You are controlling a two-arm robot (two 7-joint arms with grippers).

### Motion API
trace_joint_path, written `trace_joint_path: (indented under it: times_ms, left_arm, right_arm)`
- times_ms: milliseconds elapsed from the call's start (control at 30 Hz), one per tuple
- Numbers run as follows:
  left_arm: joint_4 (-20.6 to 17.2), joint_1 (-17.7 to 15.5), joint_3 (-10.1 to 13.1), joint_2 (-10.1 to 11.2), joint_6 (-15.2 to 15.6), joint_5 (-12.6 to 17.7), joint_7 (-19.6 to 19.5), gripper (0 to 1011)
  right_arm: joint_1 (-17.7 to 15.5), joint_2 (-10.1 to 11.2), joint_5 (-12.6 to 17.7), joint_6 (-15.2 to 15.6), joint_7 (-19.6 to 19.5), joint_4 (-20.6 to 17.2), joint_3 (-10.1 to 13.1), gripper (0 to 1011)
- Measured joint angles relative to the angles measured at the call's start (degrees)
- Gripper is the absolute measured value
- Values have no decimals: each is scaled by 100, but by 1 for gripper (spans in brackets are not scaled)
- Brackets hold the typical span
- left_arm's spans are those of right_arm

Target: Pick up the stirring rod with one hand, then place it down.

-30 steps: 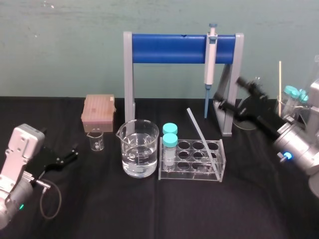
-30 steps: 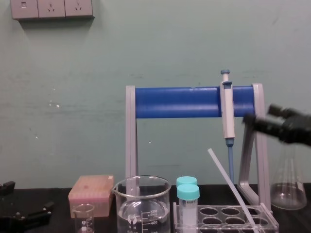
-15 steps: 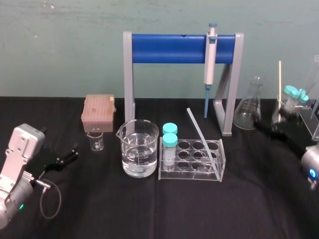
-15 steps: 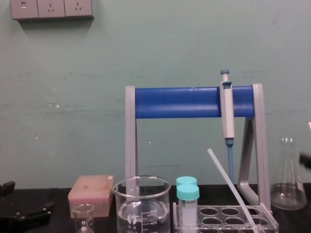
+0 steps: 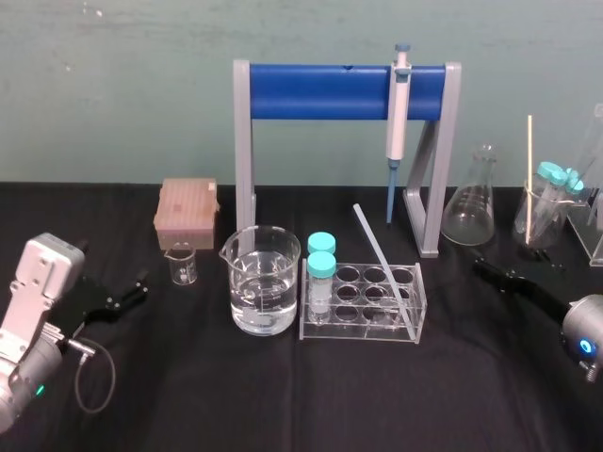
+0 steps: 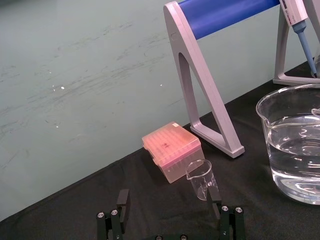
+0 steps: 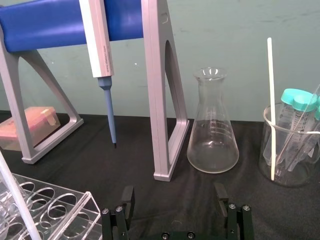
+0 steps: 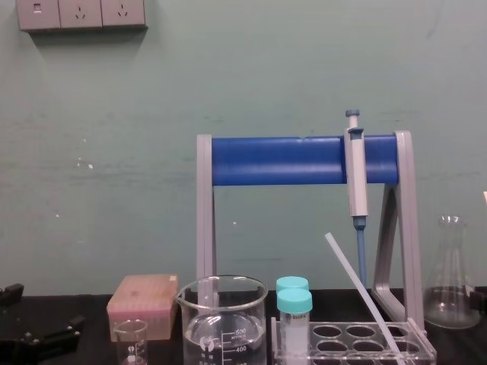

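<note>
Long, thin, translucent whitish glass stirring rod (image 5: 382, 259) leans in the clear plastic tube rack (image 5: 358, 335), apart from both grippers.
Its lower end sits in the right part of the rack and its upper end slants up toward the back and the left. Two tubes with turquoise caps (image 5: 321, 256) stand at the rack's left end, just beside a large glass beaker of water (image 5: 264, 282). The right gripper (image 7: 174, 196) is low over the black table (image 5: 283, 395), right of the rack, its claw wide and empty. The left gripper (image 6: 168, 196) rests far left near a small empty beaker (image 5: 182, 266), its claw wide too.
</note>
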Motion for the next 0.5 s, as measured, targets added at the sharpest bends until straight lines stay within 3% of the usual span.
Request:
trace_joint_path:
  times_ms: [500]
  left_arm:
    - [0,0,0,0,0,0,0,1000]
  right_arm:
    - [-3,-10,13,-118,11,-16,18,1000]
